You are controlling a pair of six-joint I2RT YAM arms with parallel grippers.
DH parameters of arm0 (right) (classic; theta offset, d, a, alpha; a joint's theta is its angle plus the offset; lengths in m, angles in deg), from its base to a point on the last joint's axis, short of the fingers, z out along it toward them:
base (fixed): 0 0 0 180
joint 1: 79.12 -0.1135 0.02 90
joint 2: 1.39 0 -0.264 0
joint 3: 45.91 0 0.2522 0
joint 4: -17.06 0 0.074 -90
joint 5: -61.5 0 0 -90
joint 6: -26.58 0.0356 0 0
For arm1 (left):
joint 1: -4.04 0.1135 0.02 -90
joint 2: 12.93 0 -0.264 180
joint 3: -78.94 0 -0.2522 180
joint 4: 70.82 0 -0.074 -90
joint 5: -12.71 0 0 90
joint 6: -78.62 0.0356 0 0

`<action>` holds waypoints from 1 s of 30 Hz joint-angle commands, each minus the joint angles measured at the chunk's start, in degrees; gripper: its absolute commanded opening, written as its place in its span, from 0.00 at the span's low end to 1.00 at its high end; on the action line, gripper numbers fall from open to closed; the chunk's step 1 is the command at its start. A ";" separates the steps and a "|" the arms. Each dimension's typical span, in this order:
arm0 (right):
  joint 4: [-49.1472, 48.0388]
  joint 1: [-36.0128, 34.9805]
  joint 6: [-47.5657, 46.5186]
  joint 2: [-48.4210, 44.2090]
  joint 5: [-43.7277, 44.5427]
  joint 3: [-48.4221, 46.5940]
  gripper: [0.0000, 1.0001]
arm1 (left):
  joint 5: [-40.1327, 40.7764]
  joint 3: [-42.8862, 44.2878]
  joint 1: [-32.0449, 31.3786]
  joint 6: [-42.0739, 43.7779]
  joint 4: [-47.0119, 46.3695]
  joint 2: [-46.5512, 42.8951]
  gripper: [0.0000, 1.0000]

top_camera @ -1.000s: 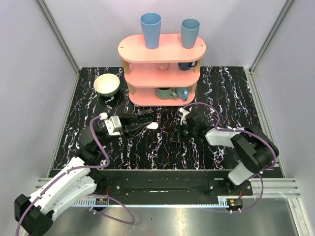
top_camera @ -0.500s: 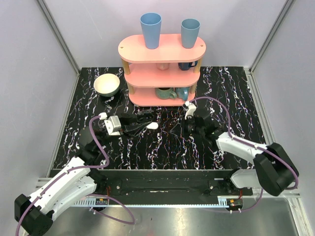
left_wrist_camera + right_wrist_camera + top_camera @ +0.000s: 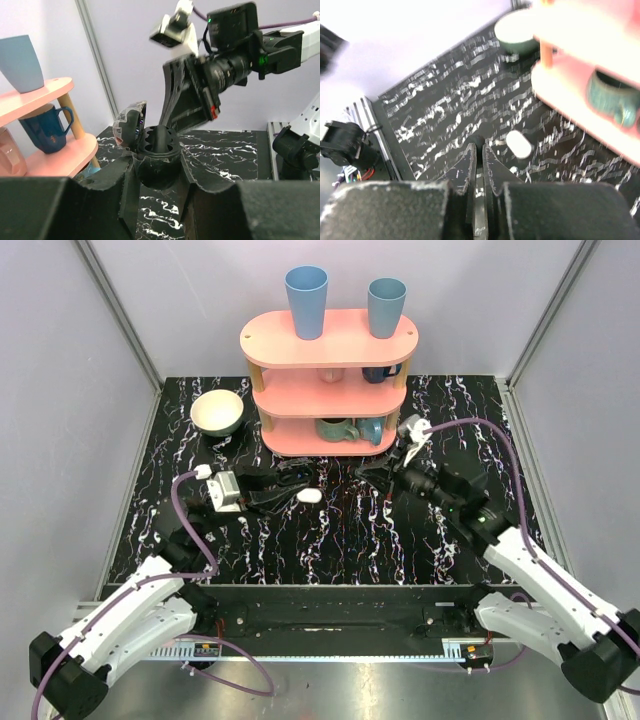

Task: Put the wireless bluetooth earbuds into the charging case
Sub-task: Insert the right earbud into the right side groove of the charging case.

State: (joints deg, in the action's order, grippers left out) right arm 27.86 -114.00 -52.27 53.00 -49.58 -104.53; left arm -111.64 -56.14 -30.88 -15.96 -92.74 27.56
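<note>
**Top view, left to right.** A cream bowl [image 3: 217, 412] sits at the back left of the black, white-veined table [image 3: 330, 545]. The left gripper [image 3: 157, 160] points rightward. Its jaws are clamped on a dark rounded object [image 3: 155, 174] with a scalloped rim, seen best from the left wrist. The white charging case [image 3: 309, 496] lies on the table well below those fingertips; it does not touch them. Behind it stands a pink three-tier shelf [image 3: 340, 400] carrying two blue cups [image 3: 306, 300] on top and mugs [image 3: 338, 428] on the lower tiers. The right gripper [image 3: 480, 146], in front of the shelf's right end, points leftward. Its jaws are almost together, with only a thin slit between. In the right wrist view the case lies just right of its fingertips.
</note>
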 commanded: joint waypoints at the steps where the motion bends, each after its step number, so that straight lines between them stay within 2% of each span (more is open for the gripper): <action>1: 1.46 -0.46 -8.51 -3.85 -5.62 -6.89 0.00 | -2.83 1.89 0.29 -3.68 -9.21 0.90 0.00; 8: 4.46 -0.37 -10.89 -0.43 -18.28 -18.31 0.00 | -6.08 2.68 0.29 -8.86 -14.94 4.33 0.00; 18: 0.15 -0.46 -7.21 3.00 -32.60 -25.80 0.00 | -8.10 3.65 0.29 -11.06 -17.67 7.41 0.00; 23: 1.82 -0.46 -5.09 5.28 -35.78 -29.75 0.00 | -8.81 4.52 0.29 -11.68 -18.37 8.29 0.00; 30: 0.67 -0.46 -4.92 6.25 -38.51 -30.20 0.00 | -9.86 5.40 0.29 -12.56 -19.07 9.69 0.00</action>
State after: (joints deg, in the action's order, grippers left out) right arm 30.22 -114.08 -57.93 58.62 -85.20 -132.14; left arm -119.44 -53.87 -30.88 -27.37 -107.38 36.79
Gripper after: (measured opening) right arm 0.087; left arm 0.329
